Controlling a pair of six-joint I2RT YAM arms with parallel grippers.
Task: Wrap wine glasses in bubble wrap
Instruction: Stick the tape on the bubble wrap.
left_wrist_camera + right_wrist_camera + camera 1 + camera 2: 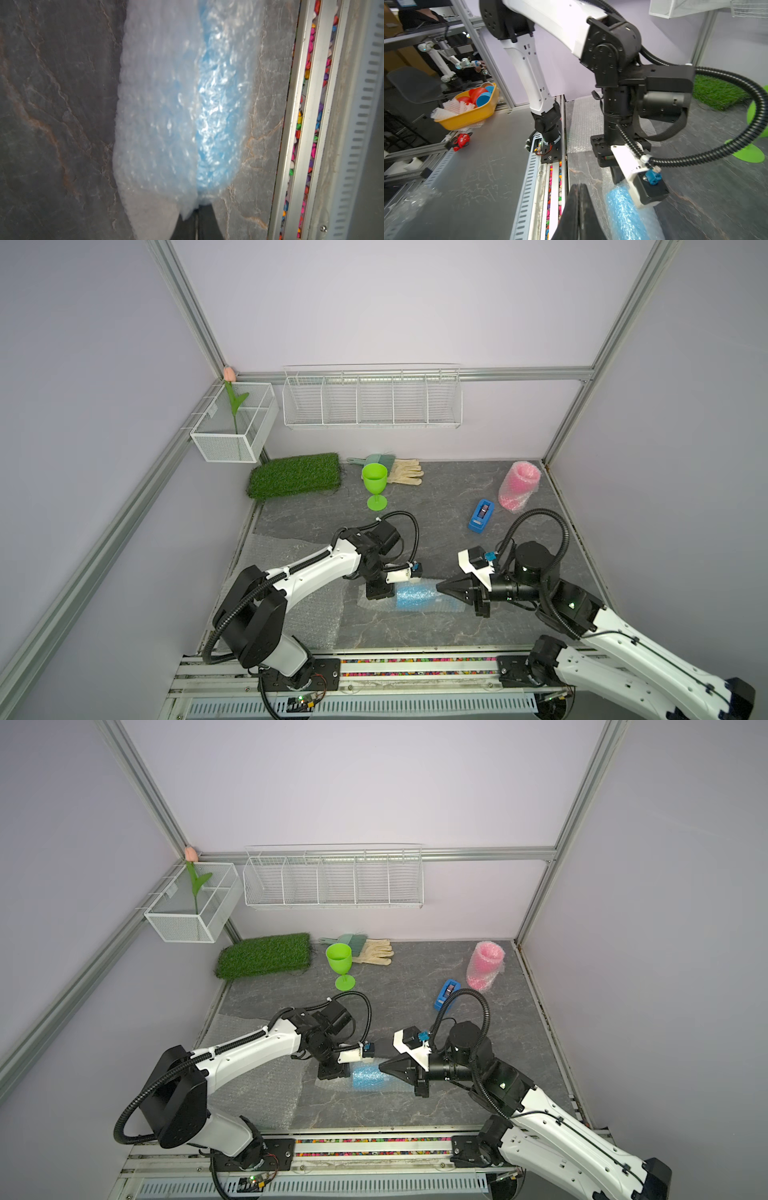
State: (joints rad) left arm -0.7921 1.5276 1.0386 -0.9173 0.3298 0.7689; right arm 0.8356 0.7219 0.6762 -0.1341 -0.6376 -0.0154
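**A:** What do we have at the fingers?

**B:** Our left gripper (195, 217) points straight down. Its fingers are pressed together, with a gathered edge of the bubble wrap (162, 108) pinched at their tips. Our right gripper (440, 585) lies level, fingers flat against each other and holding nothing, tips well above the wrap.

**A:** What is around us, and what is in the way?

**B:** Only the bundle lies between the two pairs of fingers. Spare sheets (291, 610) lie behind the left fingers, under that arm. Beyond the right fingers, well apart, we see the tape dispenser (481, 515). Past it the pink glass (518, 487) stands in its own wrap. Beyond the left fingers the green glass (375, 485) stands bare and upright, mouth up. Behind it are the turf mat (295, 475), a glove (407, 472) and a small brush (374, 460).

**A:** And the blue glass?

**B:** The blue glass (415, 595) lies on its side on the table (415, 630), rolled in the wrap. Its long axis runs from the left fingers towards the right arm. We cannot tell through the wrap which end is the foot.
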